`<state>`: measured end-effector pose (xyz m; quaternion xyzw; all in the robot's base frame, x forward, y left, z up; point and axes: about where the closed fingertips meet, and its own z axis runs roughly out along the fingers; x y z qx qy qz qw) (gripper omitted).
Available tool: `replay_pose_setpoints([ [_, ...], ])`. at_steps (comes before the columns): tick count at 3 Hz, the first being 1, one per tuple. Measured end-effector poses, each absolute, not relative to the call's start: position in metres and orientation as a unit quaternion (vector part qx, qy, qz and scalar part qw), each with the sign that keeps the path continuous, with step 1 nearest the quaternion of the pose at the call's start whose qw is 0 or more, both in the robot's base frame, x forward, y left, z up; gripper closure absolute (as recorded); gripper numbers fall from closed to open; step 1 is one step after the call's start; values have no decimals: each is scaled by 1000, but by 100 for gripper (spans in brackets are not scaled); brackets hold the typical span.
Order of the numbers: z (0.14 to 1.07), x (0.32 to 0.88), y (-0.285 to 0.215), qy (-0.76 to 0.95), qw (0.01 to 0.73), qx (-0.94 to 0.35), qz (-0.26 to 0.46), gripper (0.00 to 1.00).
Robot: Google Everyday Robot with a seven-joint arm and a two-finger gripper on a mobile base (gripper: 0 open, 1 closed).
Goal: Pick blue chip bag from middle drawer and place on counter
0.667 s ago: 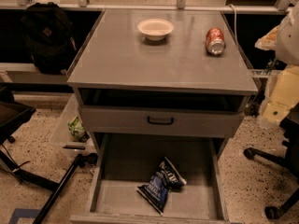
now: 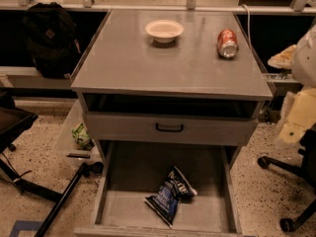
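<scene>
The blue chip bag (image 2: 170, 196) lies crumpled on the floor of the open middle drawer (image 2: 123, 209), near its centre and a little toward the front. The counter (image 2: 163, 63) is the grey top of the cabinet above it. Cream-coloured parts of my arm (image 2: 300, 113) hang at the right edge of the view, beside the cabinet and well apart from the bag. My gripper itself shows in this view; it is near the right edge.
A white bowl (image 2: 164, 30) and a red can (image 2: 227, 43) lying on its side sit at the back of the counter. A closed drawer front with a black handle (image 2: 169, 128) is above the open drawer. A black backpack (image 2: 49, 38) and a green packet (image 2: 81, 135) are left; chair legs (image 2: 284, 164) are right.
</scene>
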<state>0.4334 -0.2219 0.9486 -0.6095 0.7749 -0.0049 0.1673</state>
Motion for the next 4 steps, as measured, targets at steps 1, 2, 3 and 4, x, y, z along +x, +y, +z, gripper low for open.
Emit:
replay_pose_setpoints([
  [1,859,425,-226,763,186,-613,85,0],
  [2,763,397,-239,755,194,-600,181,0],
  [3,650,353,-242,748,199,-572,272,0],
  [4,604,337,-235,743,187,-559,317,0],
])
